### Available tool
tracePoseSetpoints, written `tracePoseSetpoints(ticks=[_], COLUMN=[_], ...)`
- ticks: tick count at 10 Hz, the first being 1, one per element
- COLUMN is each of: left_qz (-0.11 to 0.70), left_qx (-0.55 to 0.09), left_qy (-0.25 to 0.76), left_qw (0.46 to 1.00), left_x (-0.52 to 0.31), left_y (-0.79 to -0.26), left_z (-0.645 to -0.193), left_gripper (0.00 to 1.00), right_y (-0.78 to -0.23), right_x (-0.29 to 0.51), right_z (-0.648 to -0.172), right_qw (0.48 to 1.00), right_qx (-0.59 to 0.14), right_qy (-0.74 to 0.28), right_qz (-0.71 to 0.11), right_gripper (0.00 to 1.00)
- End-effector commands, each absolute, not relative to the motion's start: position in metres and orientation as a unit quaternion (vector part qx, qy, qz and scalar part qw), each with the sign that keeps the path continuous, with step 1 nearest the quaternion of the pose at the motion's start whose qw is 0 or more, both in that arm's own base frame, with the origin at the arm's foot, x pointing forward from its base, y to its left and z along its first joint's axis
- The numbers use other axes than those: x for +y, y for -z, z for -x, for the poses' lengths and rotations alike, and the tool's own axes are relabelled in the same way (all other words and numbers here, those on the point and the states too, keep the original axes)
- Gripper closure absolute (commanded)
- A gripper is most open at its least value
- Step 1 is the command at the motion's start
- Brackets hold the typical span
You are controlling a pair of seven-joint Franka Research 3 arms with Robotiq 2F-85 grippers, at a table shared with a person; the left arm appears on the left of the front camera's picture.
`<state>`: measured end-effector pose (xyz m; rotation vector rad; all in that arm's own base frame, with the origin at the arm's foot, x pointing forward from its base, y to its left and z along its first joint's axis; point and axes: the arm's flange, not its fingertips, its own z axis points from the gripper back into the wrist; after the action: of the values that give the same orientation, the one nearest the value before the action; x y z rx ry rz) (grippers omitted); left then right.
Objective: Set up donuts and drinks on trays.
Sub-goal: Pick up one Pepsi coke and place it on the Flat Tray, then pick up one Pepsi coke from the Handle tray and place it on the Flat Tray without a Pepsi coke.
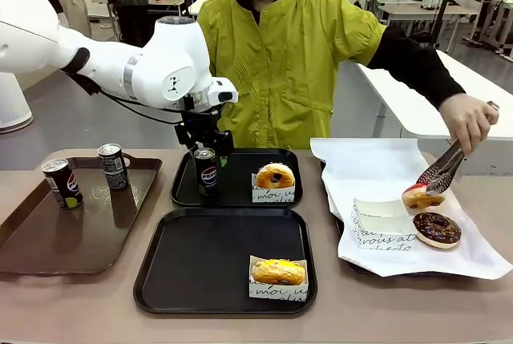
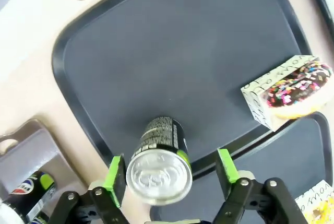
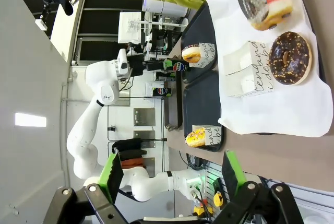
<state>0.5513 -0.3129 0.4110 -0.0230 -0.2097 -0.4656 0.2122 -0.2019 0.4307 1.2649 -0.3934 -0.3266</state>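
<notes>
The left gripper (image 1: 204,150) hangs over the far black tray (image 1: 237,190), its fingers (image 2: 116,171) spread to either side of a Pepsi can (image 1: 205,171). In the left wrist view the can stands upright on the tray between the green pads. There is a clear gap on one side, and the other pad is just beside the can's rim. Whether that pad touches it I cannot tell. The can sits toward the tray's left part. Toward its right, by the near rim, is a chocolate-iced donut with coloured sprinkles (image 2: 298,87) in a printed white paper sleeve.

Closer to the robot lies the near black tray (image 1: 204,256), holding a yellow-iced donut (image 1: 277,270) in its sleeve at the right front corner.

To the left on the counter (image 1: 96,304) a glossy brown tray (image 1: 64,240) carries two more Pepsi cans (image 1: 62,183), both upright and a little apart.

On the right is a tray covered in white paper (image 1: 361,167). A chocolate donut (image 1: 436,228) lies on the paper with an empty sleeve (image 1: 383,220) just beside it. The person's hand (image 1: 469,119) holds tongs (image 1: 442,169), which pinch a red-iced donut (image 1: 422,196) just above the paper.

In its own wrist view, the right gripper (image 3: 172,174) has its fingers spread wide with nothing between them.
</notes>
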Motion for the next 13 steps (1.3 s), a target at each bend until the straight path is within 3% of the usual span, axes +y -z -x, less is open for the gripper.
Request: tracePoseSetpoints(ticks=[1, 4, 6, 7, 11, 13], left_qz=[-0.019, -0.054, -0.093, -0.045, -0.057, -0.053], left_qx=[-0.124, -0.116, -0.094, -0.112, -0.107, -0.088], left_qy=[0.256, 0.269, 0.217, 0.267, 0.258, 0.222], left_qw=[0.958, 0.955, 0.967, 0.956, 0.959, 0.97], left_x=[-0.314, -0.311, -0.303, -0.315, -0.315, -0.267], left_y=[-0.438, -0.471, -0.484, -0.48, -0.482, -0.512], left_z=[-0.526, -0.499, -0.482, -0.502, -0.496, -0.503], left_gripper=[0.0, 0.0, 0.0, 0.0, 0.0, 0.0], right_y=[-0.431, -0.431, -0.431, -0.431, -0.431, -0.431], right_x=[-0.202, -0.202, -0.202, -0.202, -0.202, -0.202], right_z=[-0.212, -0.212, -0.212, -0.212, -0.212, -0.212], right_qw=[0.775, 0.775, 0.775, 0.775, 0.775, 0.775], right_qx=[-0.183, -0.183, -0.183, -0.183, -0.183, -0.183], right_qy=[0.149, 0.149, 0.149, 0.149, 0.149, 0.149], right_qz=[-0.586, -0.586, -0.586, -0.586, -0.586, -0.586], right_gripper=[0.0, 0.0, 0.0, 0.0, 0.0, 0.0])
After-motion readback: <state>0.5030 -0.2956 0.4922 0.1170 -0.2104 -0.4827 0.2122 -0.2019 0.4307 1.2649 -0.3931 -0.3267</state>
